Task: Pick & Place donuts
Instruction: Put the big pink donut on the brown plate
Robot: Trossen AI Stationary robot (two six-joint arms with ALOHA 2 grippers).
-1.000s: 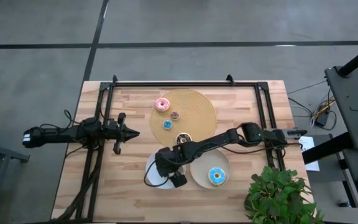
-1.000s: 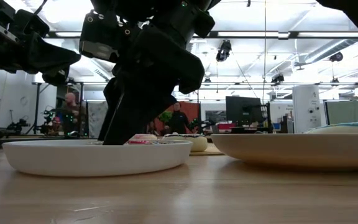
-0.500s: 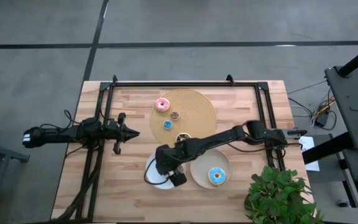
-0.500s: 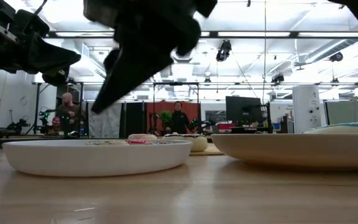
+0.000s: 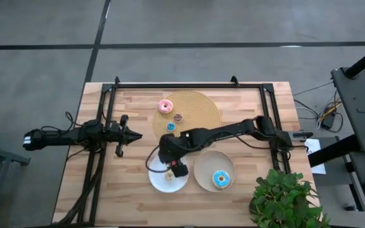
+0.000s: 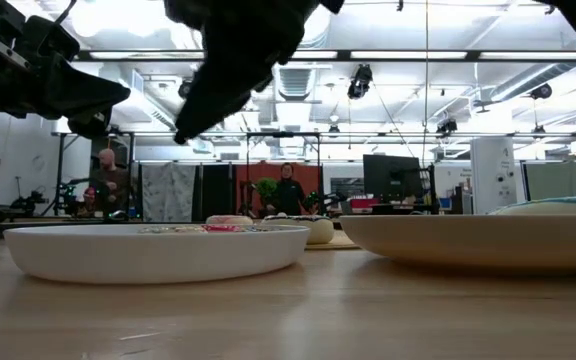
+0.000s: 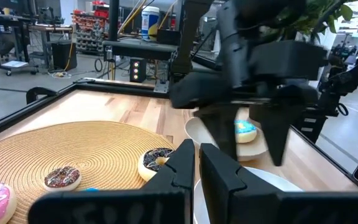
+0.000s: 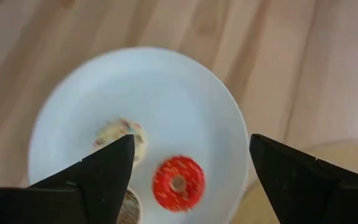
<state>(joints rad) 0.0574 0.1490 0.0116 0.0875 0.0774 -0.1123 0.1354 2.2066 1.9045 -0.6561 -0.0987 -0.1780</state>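
My right gripper hangs open and empty above the far part of the left white plate. In the right wrist view its fingers stand wide apart over that plate, on which lie a tiny red donut, a tan sprinkled one and a brown one, half hidden by a finger. The pink donut, a tiny brown one and a tiny blue one lie on the round tan board. The chocolate donut lies at the board's near edge. The light blue donut lies on the right plate. My left gripper waits shut at the table's left.
A dark metal frame runs along the table's far edge and both sides. A green potted plant stands at the near right corner. Bare wood lies to the left of the plates. People stand in the room behind the table.
My right gripper has risen out of the left plate and gone slightly toward the table's far edge, still above the plate. The tiny donuts stay lying on the plate.
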